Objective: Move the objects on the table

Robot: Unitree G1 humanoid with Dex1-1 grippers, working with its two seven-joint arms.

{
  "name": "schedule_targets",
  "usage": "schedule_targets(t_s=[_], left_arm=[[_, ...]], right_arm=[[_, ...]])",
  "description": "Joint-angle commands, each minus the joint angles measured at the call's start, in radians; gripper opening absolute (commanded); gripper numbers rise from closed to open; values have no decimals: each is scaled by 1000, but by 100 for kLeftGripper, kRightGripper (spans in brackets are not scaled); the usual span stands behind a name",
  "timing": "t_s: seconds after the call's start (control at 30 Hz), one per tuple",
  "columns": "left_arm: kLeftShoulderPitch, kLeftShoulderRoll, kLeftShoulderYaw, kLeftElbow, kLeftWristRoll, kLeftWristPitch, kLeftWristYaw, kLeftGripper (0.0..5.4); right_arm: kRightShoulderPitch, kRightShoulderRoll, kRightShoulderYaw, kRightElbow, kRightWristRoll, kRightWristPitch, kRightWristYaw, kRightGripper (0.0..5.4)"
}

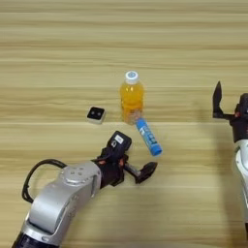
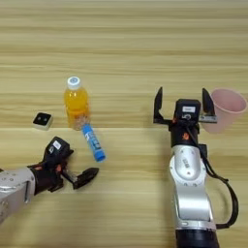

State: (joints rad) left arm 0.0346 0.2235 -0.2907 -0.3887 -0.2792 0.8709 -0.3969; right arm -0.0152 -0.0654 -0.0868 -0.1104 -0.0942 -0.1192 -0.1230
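Note:
A small bottle of orange drink (image 1: 131, 97) with a white cap stands upright mid-table. A blue tube (image 1: 148, 137) lies at its base, slanting toward me and to the right. A tiny black-and-white square block (image 1: 96, 114) sits to the bottle's left. My left gripper (image 1: 138, 160) hovers low just in front of the tube, open, with one black finger (image 1: 146, 170) sticking out to the right and nothing in it. My right gripper (image 2: 183, 99) stands far to the right of the bottle with its fingers spread wide and empty.
A pink cup (image 2: 228, 109) stands right beside the right gripper's outer finger (image 2: 208, 102). The wooden table (image 1: 63, 43) stretches bare behind the objects. A black cable (image 1: 29, 181) loops off the left forearm.

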Motion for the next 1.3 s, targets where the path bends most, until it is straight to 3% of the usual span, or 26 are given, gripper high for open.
schedule_targets(t_s=[0.03, 0.27, 0.47, 0.87, 1.07, 1.23, 1.3], left_arm=[[-38, -34, -26, 35, -15, 49, 8, 540], [-98, -108, -76, 213, 27, 23, 44, 540], [-116, -128, -113, 289, 49, 4, 51, 540], [-139, -139, -54, 402, 91, -54, 124, 540], [-145, -151, -46, 434, 101, -88, 149, 540], [-138, -164, -50, 433, 109, -98, 152, 540], [-136, -170, -51, 434, 112, -101, 153, 540]], right_arm=[[-20, 3, 1, 9, -3, 5, -3, 538], [-24, 12, 6, 3, -10, 7, -12, 538], [-22, 17, 10, -9, -14, 12, -18, 538], [-23, 23, 23, -10, -17, 18, -16, 538], [-29, 15, 112, 104, -26, 132, 80, 538], [-26, 10, 128, 130, 72, 252, 216, 538], [-29, -6, 136, 144, 72, 279, 243, 538]])
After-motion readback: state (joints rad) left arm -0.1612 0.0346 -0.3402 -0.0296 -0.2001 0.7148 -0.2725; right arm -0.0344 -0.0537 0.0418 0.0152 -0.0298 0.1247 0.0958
